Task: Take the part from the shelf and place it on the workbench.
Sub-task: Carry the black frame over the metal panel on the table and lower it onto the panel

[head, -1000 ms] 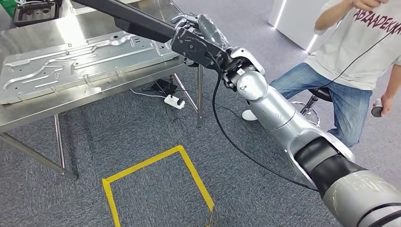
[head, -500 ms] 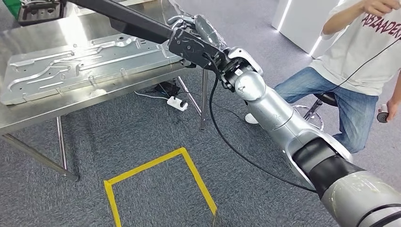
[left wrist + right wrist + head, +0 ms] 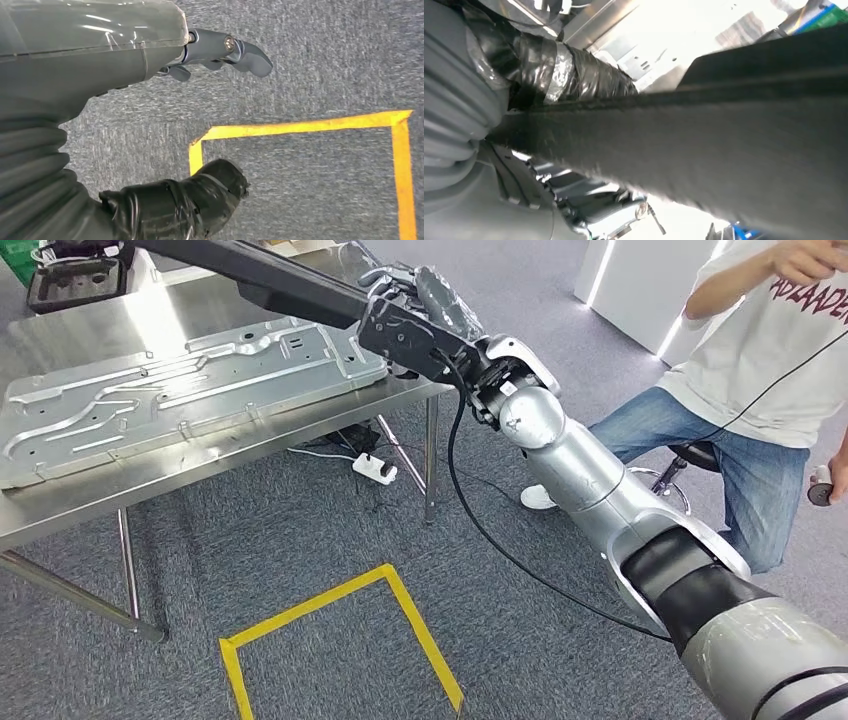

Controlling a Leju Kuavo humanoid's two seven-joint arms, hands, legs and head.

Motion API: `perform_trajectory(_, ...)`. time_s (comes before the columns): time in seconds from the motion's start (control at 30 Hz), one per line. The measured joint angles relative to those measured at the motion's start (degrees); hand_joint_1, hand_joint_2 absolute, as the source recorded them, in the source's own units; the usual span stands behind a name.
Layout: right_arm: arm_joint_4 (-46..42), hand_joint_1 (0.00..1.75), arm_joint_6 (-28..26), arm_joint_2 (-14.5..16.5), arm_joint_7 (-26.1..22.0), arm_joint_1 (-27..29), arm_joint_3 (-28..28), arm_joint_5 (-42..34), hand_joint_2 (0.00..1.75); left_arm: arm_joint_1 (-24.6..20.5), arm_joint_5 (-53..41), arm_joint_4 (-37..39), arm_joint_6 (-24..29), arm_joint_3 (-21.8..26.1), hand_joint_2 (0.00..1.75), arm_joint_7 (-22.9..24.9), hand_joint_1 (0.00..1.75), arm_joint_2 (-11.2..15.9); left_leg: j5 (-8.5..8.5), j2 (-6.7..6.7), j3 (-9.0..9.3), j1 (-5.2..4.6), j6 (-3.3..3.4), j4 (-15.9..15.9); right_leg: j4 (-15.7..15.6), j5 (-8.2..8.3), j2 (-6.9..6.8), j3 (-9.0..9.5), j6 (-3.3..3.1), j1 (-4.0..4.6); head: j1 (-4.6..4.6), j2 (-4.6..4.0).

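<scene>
The steel bench [image 3: 200,465] stretches away beyond and to the left of the right robot hand [image 3: 420,310], its top shiny under the lights. On it lies a wide stamped metal panel [image 3: 180,390], flat, one corner reaching just beside that robot hand. The silver right arm [image 3: 600,490] runs up from the lower right to the bench's near corner. The right robot hand is closed around a long dark part [image 3: 270,278], a flat black bar that runs out from the fingers over the bench and the panel toward the far left; whether its far end touches anything cannot be told. In the right wrist view the same dark part [image 3: 704,135] crosses close in front of the taped thumb [image 3: 569,67]. A person [image 3: 760,370] sits on a stool [image 3: 675,455] to the right of the right robot hand. On the grey carpet floor [image 3: 300,530] below, yellow tape [image 3: 330,590] marks a square. The left robot hand [image 3: 150,100] hangs over that carpet and tape, empty, fingers apart. A dark tray [image 3: 75,275] sits at the bench's far left. A white power strip [image 3: 377,468] lies under the bench.
</scene>
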Motion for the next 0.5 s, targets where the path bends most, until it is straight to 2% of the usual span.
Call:
perform_trajectory(0.07,0.02,1.75,-0.01,0.0,0.06,0.04,0.0,0.03,1.75,-0.03,0.02,0.0,0.02,0.0,1.75,-0.02,0.0,0.06,-0.71,0.05,1.08,-0.15,0.59,-1.44,-0.12,0.38,0.03,0.36,0.66,-0.01,-0.01,0.01)
perform_trajectory(0.13,0.02,1.75,-0.01,0.0,0.08,0.15,0.0,0.06,1.75,-0.03,0.03,0.0,0.04,0.0,1.75,-0.03,0.0,0.06,-0.86,0.03,2.3,0.16,1.07,-2.43,1.52,0.28,-0.1,-0.12,1.17,-0.07,0.03,0.01)
perform_trajectory(0.2,0.03,1.75,-0.02,0.0,0.09,0.02,0.0,0.09,1.75,-0.13,0.02,0.0,0.03,0.0,1.75,-0.05,0.0,0.04,-1.16,-0.08,3.39,0.38,1.54,-2.93,6.71,-1.42,-0.18,-3.03,1.54,-0.2,0.15,0.01)
perform_trajectory(0.27,0.1,1.75,-0.01,0.0,0.15,0.11,0.0,0.1,1.75,-0.13,0.02,0.0,0.02,0.01,1.75,-0.05,0.0,0.0,-1.84,-0.18,4.06,0.38,1.81,-2.91,13.43,-3.71,-0.18,-7.69,1.86,-0.23,0.23,0.01)
perform_trajectory(0.3,0.19,1.75,-0.01,0.0,0.21,0.28,0.01,0.1,1.75,-0.05,0.02,0.0,0.01,0.01,1.75,-0.05,0.0,-0.02,-2.29,-0.22,4.51,0.4,1.79,-2.83,15.21,-4.09,-0.19,-9.54,1.97,-0.28,0.23,0.01)
perform_trajectory(0.33,0.3,1.75,0.0,0.0,0.27,0.43,0.01,0.1,1.75,0.03,0.03,0.0,0.01,0.01,1.75,-0.05,0.0,-0.04,-2.81,-0.25,5.02,0.44,1.73,-2.7,15.27,-3.55,-0.2,-10.57,2.12,-0.34,0.25,0.01)
perform_trajectory(0.37,0.38,1.75,-0.01,0.0,0.32,0.49,0.02,0.11,1.75,0.09,0.03,0.0,0.0,0.01,1.75,-0.05,0.0,-0.07,-3.42,-0.27,5.6,0.51,1.59,-2.47,13.24,-1.83,-0.22,-10.57,2.25,-0.41,0.25,0.01)
perform_trajectory(0.43,0.49,1.75,-0.04,0.0,0.46,0.48,0.02,0.38,1.75,0.11,0.03,0.0,0.0,0.0,1.75,-0.05,0.0,-0.1,-4.86,-0.31,6.62,0.65,1.08,-1.88,6.12,3.32,-0.29,-8.76,2.5,-0.61,0.25,0.01)
perform_trajectory(0.47,0.54,1.75,-0.07,0.0,0.6,0.47,0.03,0.67,1.75,0.07,0.05,0.0,0.0,0.0,1.75,-0.05,0.0,-0.12,-5.55,-0.33,6.99,0.66,0.7,-1.53,3.18,4.6,-0.32,-8.0,2.33,-0.59,0.21,0.0)
perform_trajectory(0.5,0.57,1.75,-0.09,0.0,0.8,0.49,0.04,0.98,1.75,0.02,0.07,0.0,0.0,0.0,1.75,-0.05,0.0,-0.12,-6.15,-0.31,7.11,0.63,0.28,-1.33,1.58,5.33,-0.35,-7.46,2.02,-0.51,0.21,0.0)
